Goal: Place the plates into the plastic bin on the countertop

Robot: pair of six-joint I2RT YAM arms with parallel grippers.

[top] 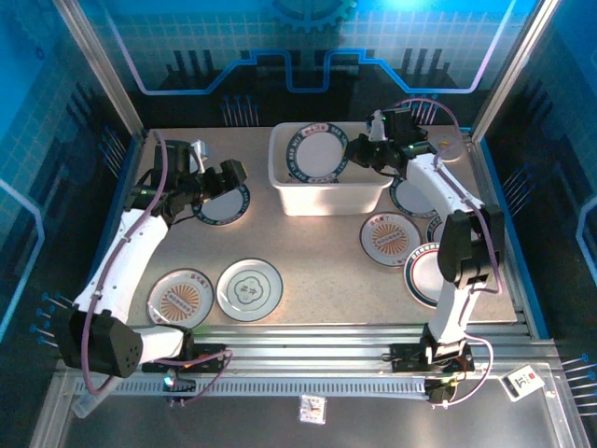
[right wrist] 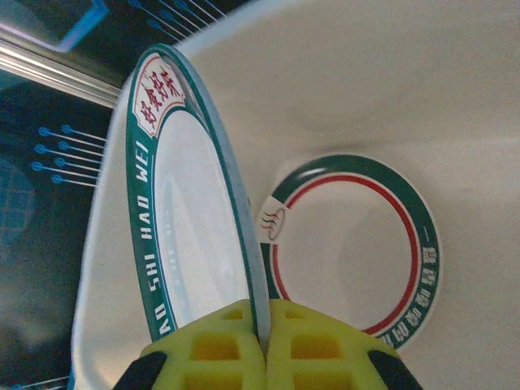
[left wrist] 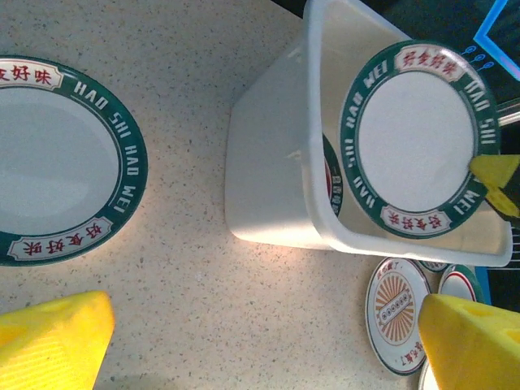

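Plates first: a green-rimmed plate [right wrist: 187,236] stands steeply tilted inside the plastic bin [top: 331,198], its rim pinched in the clenched right gripper [right wrist: 262,341]. It hides part of a red-ringed plate [right wrist: 349,252] lying flat on the bin floor. Over the countertop [left wrist: 203,268], the left gripper [left wrist: 260,341] hangs spread wide near a second green-rimmed plate [left wrist: 57,171], which the left wrist view cuts off.

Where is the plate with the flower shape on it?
Start at the big white bin, then come to the table's front left edge, where two plates lie side by side. The flower plate is the right one, pale green; its neighbour has an orange sunburst.
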